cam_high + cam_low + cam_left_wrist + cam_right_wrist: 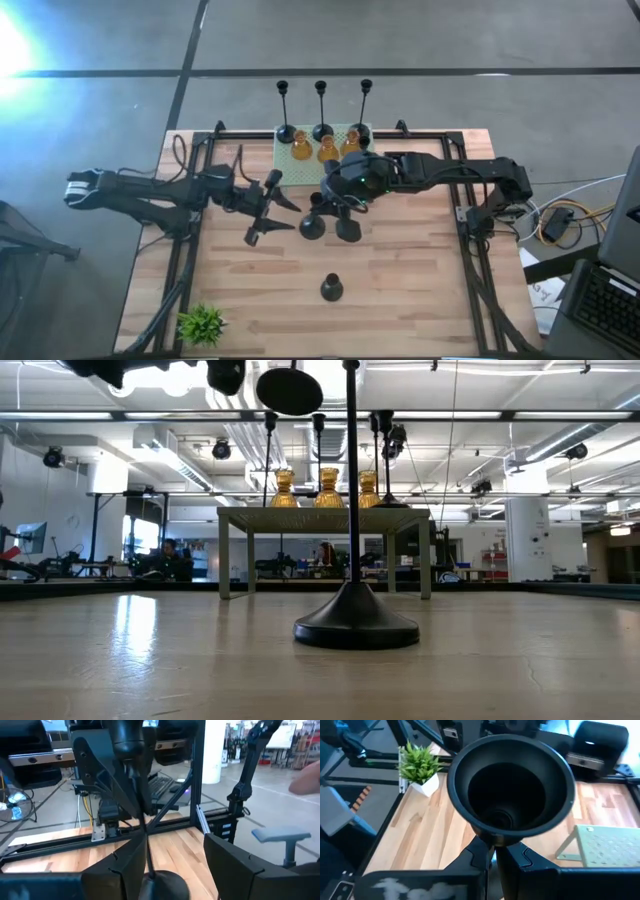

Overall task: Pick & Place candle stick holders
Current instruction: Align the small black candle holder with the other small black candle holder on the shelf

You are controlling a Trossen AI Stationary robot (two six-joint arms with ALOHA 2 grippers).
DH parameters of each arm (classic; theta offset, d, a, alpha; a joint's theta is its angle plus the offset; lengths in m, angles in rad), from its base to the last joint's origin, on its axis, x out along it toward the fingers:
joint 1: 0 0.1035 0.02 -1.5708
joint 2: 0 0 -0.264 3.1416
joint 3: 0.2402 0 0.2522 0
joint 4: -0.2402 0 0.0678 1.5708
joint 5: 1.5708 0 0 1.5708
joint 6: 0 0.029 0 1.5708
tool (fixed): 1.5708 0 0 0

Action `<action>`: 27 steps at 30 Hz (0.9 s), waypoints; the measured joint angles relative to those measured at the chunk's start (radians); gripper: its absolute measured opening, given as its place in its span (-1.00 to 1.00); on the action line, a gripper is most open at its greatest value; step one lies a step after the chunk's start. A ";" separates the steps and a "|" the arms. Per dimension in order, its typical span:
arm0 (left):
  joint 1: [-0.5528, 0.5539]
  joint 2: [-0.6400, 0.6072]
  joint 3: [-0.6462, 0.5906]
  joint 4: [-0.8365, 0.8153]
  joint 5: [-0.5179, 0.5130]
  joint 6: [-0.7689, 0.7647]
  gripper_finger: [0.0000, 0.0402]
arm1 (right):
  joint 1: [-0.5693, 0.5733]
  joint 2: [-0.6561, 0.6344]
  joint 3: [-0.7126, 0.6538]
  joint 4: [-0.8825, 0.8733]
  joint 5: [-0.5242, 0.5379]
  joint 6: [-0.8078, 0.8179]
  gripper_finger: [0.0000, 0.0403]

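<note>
My right gripper (pixel 330 205) is shut on a black candle stick holder with a dome base, thin stem and top cup. It hangs over the table's middle, its base (pixel 312 228) a dark oval high up in the low view (pixel 290 390). My left gripper (pixel 288 215) stands open and level just left of that base (pixel 162 887), its fingers either side without touching. A second black holder (pixel 347 230) stands on its dome base near the near edge. Three tall black and three amber holders (pixel 327 150) stand on the far stand. My right gripper pinches the holder's thin neck (pixel 492 844) just under its funnel-shaped top cup (pixel 510 785), between its two fingers. The fingers slant down from the table's right side and lie across the stem. The holder hangs upright below them, its dome base clear of the table.
The mint-green perforated stand (pixel 342 130) stands at the far middle, also seen in the right wrist view (pixel 605 845). A small green plant (pixel 203 322) sits at the near left corner. Black frame rails (pixel 196 250) run along the table's sides. Bare wood lies left and right of the near holder.
</note>
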 joint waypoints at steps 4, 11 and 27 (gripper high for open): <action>0.001 0.082 0.072 -0.026 0.000 0.019 0.01 | 0.001 0.008 0.003 -0.004 -0.006 0.000 -0.94; 0.001 0.196 0.179 -0.080 0.001 0.034 0.01 | 0.001 0.004 0.003 -0.018 -0.006 -0.011 -0.94; 0.000 0.250 0.245 -0.112 -0.005 0.114 -0.48 | 0.006 0.002 0.002 -0.031 -0.010 -0.016 -0.94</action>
